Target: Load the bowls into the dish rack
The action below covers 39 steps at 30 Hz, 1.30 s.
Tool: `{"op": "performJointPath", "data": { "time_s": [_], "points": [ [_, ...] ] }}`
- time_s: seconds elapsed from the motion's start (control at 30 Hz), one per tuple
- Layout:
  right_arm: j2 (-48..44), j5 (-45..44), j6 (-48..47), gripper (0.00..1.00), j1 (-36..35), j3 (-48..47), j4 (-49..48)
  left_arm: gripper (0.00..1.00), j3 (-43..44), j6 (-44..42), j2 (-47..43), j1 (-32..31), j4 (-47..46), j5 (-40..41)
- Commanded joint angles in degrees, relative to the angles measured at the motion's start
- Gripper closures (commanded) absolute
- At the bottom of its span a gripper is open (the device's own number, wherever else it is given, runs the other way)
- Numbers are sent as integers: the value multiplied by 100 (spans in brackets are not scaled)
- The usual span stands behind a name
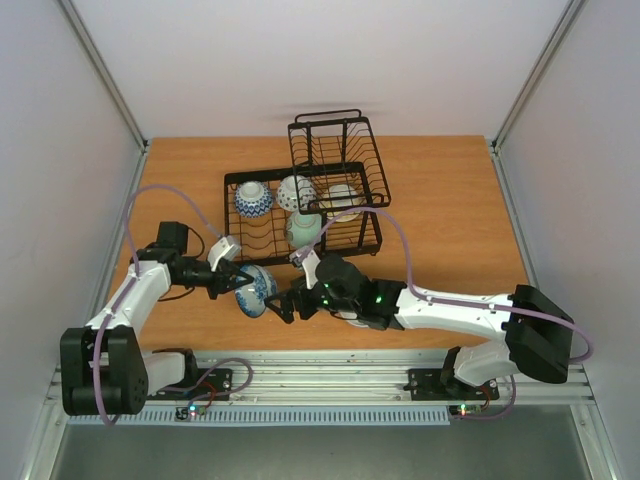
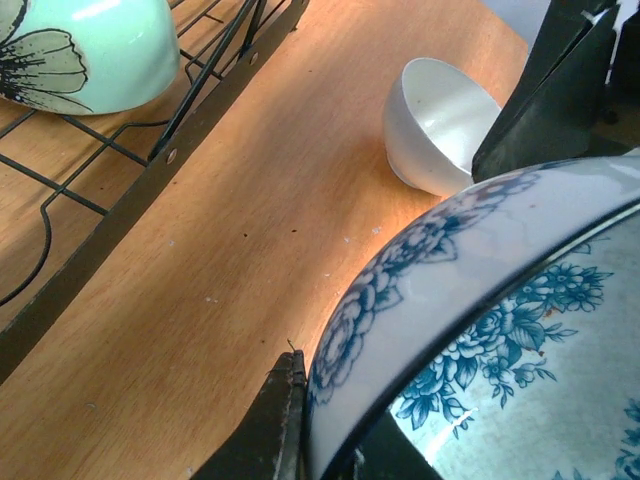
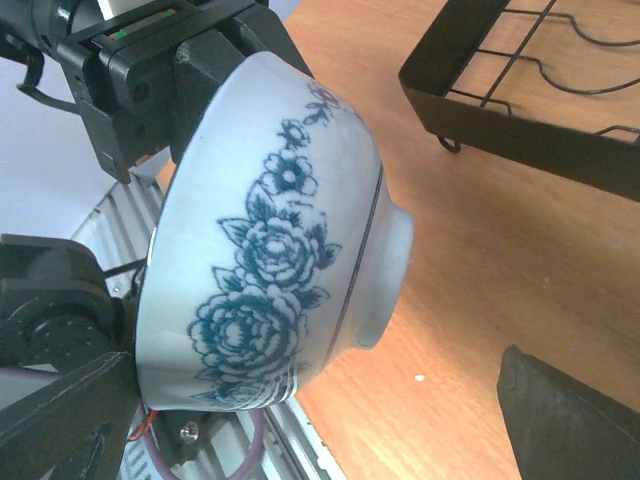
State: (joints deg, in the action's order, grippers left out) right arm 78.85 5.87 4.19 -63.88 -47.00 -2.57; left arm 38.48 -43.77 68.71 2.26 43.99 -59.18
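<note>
**Patterned bowl held on edge between the two grippers**

The blue-and-white bowl point(image 1: 256, 290) hangs over the table in front of the dish rack, tipped on its side. It is glazed ceramic with printed peonies and a short foot ring. The left gripper point(image 1: 238, 285) is clamped tight on its rim, one finger point(image 2: 282, 420) against the outer wall. The right gripper point(image 1: 283, 305) stands spread wide, its dark fingers point(image 3: 570, 410) either side of the bowl; whether they touch it cannot be told.

A plain white bowl point(image 2: 437, 120) stands on the wooden table point(image 1: 440, 230), just beside the right gripper.

The dish rack point(image 1: 229, 215) is black wire. Its lower basket holds four bowls: a blue-patterned one point(image 1: 253, 198), a second patterned one point(image 1: 296, 190), a cream one point(image 1: 343, 196) and a pale green one point(image 1: 304, 230) with a painted flower. The raised basket point(image 1: 293, 145) sits at the far side.
</note>
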Motion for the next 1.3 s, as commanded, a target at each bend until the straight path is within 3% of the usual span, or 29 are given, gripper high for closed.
{"op": "performJointPath", "data": {
  "time_s": [0.0, 0.47, 0.97, 1.27],
  "points": [
    [-181, 443, 551, 1, 58, 385, -1421, 99, 151, -154, -68, 15, 115, -411],
    [254, 1013, 1005, 1, 112, 746, -2841, 99, 272, -717, -81, 17, 689, -673],
    [264, 435, 897, 1, 61, 661, -1916, 100, 162, -541, -253, 20, 450, -577],
    [503, 756, 958, 2, 56, 635, -2298, 99, 170, -536, -189, 15, 440, -577]
  ]
}}
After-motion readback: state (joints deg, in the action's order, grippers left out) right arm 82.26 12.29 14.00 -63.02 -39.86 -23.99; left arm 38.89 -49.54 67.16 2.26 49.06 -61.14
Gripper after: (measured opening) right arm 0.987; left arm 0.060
